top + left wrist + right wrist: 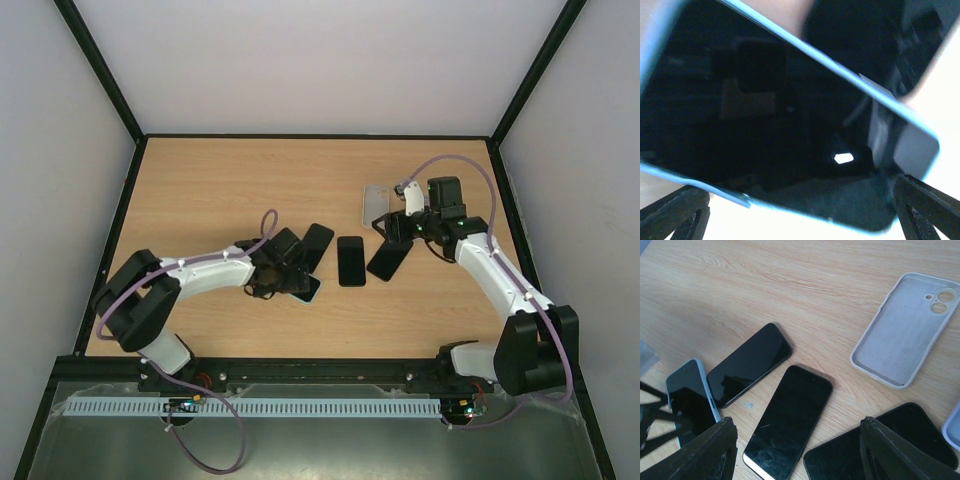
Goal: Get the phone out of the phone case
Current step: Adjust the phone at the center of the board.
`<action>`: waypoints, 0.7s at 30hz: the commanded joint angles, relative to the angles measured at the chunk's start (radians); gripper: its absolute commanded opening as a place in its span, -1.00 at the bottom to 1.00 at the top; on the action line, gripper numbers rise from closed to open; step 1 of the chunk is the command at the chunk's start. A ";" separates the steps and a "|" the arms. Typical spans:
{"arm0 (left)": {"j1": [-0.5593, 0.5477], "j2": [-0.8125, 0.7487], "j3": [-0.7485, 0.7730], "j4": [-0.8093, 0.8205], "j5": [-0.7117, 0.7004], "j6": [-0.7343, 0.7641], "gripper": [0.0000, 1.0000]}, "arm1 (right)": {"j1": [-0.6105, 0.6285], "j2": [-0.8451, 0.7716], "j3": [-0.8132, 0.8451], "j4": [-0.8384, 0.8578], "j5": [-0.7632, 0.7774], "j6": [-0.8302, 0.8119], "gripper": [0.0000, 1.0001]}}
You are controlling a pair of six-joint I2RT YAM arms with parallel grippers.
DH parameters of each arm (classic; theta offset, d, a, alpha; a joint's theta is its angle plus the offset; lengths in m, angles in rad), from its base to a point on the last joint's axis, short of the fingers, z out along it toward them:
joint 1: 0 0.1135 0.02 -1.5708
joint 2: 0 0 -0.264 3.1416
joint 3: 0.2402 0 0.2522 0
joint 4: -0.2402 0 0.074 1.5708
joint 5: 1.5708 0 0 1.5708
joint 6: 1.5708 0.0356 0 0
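Observation:
A phone in a light blue case (pixel 310 290) lies on the table just left of centre. It fills the left wrist view (pixel 770 125), screen up and tilted. My left gripper (pixel 288 266) hovers close over it, open, with its fingertips (pixel 675 215) spread wide at the phone's near edge (pixel 800 220). The cased phone also shows at the left of the right wrist view (pixel 687 400). My right gripper (pixel 402 228) is open and empty (pixel 800 455) above bare phones at centre right.
Three bare black phones lie across the middle of the table (pixel 318 240) (pixel 351 261) (pixel 388 258). An empty grey case (pixel 375 203) lies inside-up behind them and shows in the right wrist view (pixel 907 327). A pale case edge (pixel 954 427) sits at that view's right border.

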 commanded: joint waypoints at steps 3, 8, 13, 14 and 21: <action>-0.021 0.007 0.078 -0.061 -0.446 -0.189 0.98 | -0.029 -0.033 -0.015 0.032 -0.005 -0.005 0.30; -0.025 -0.067 0.081 -0.082 -0.490 -0.268 0.98 | -0.028 -0.003 0.002 0.013 -0.035 -0.016 0.30; 0.045 -0.096 0.112 -0.107 -0.478 -0.212 0.98 | 0.053 -0.011 0.017 -0.017 -0.055 -0.034 0.27; 0.064 -0.082 0.124 -0.116 -0.453 -0.216 0.98 | 0.076 -0.007 0.014 -0.010 -0.053 -0.031 0.27; 0.076 0.161 0.382 -0.444 -0.298 -0.475 0.98 | 0.112 0.056 0.022 -0.006 -0.015 -0.044 0.28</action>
